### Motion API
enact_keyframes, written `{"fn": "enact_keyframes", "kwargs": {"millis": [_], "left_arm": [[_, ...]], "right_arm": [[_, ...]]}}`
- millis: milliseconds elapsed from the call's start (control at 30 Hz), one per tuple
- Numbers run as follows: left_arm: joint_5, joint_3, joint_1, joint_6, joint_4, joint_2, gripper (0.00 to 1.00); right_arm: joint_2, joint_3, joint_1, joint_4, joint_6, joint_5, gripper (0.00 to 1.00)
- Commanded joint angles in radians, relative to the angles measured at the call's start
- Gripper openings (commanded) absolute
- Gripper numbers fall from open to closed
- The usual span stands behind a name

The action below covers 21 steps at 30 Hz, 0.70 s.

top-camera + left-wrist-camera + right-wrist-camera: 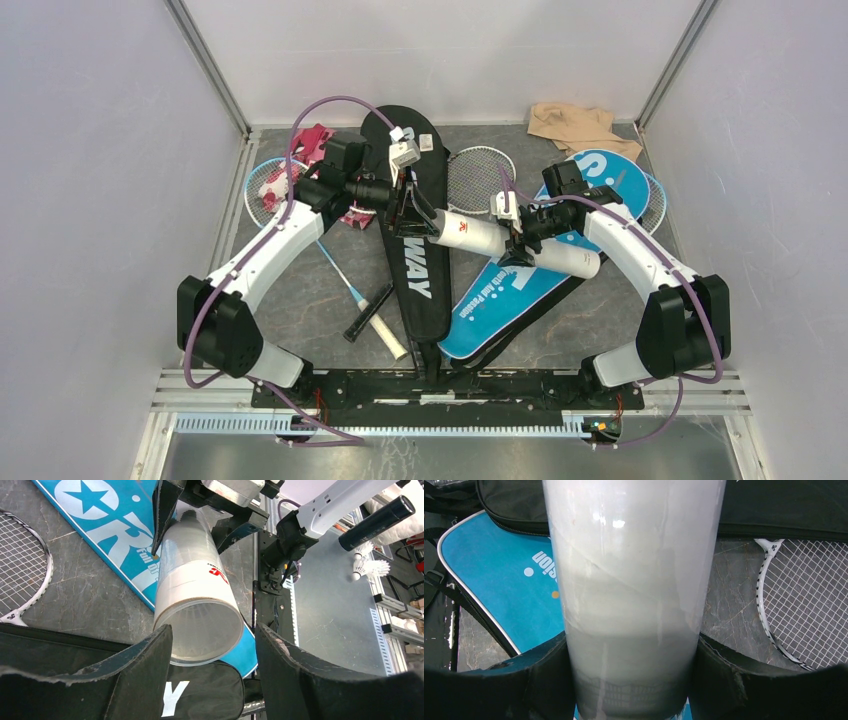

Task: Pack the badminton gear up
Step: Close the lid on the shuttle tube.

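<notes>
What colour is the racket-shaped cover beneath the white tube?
Blue racket-shaped fabric cover, white lettering; shows best in the left wrist view.

Black fabric racket-shaped cover [415, 270]: big white letters "WAY" readable in the top view, the start of the word covered; only the "Y" shows in the left wrist view. Blue fabric racket-shaped cover [500, 290]: large white "S" at the head end in the top view, a blue star in a white disc and big "OR" in the left wrist view, plus a small white slogan starting "Full" and ending "And Passion", of which "sion" shows in the right wrist view. White cylindrical tube [470, 233]: small red-and-black logo mark on its side, lettering too small to read.
</notes>
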Motion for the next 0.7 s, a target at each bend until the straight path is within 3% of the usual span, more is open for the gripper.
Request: {"fn": "enact_keyframes", "kwargs": {"millis": [0, 667], "left_arm": [[-0.034, -0.002, -0.005, 0.032, 0.015, -0.011, 0.69], [0.005, -0.007, -0.042, 0.023, 0.022, 0.027, 0.7]], "right_arm": [[-0.031, 0.046, 0.02, 0.03, -0.02, -0.117, 0.05], [-0.042, 0.025, 0.031, 0.081, 0.001, -0.119, 0.05]]}}
